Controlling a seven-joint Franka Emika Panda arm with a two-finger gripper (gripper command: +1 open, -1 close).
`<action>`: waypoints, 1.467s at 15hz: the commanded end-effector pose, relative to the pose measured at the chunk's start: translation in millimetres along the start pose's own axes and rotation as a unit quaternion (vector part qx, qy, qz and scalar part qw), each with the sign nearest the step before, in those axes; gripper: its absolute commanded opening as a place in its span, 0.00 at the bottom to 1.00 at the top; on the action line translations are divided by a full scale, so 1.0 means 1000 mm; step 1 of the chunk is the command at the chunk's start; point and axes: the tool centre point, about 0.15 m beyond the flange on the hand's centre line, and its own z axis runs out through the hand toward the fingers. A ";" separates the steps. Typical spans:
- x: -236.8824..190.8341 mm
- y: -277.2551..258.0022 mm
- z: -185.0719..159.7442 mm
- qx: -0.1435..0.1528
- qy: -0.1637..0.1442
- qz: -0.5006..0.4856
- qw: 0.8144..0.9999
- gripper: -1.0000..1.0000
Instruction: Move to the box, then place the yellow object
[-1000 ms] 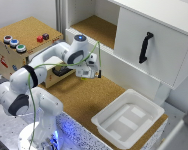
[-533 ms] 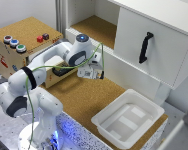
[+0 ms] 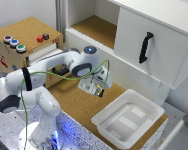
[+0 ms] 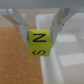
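Fingers clamped on the yellow block by two opposite flat faces, holding it in the air over the cork desk, beside the box rim. Block looks rigid, light, smooth-sided; this side grip should suffice.

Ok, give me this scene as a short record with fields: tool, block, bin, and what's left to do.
tool: shut on the block, seen in the wrist view
block: yellow, black letters on its faces, held off the cork floor
bin: white, shallow, ridged inside, nothing in it, toward the exterior view's right of the tool
position: block not yet over the bin
remaining: reach the bin, then release the block
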 end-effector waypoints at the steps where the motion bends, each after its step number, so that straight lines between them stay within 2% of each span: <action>1: -0.008 0.028 0.003 -0.034 -0.020 0.083 0.996 0.00; 4: -0.004 0.032 0.021 -0.032 -0.029 0.141 0.989 0.00; 7: 0.002 0.046 0.060 -0.020 -0.050 0.198 0.979 0.00; 11: 0.023 0.071 0.101 -0.012 -0.053 0.239 0.969 0.00; 19: 0.059 0.099 0.165 0.012 -0.029 0.283 0.959 0.00; 22: 0.080 0.101 0.189 0.032 -0.011 0.290 0.957 0.00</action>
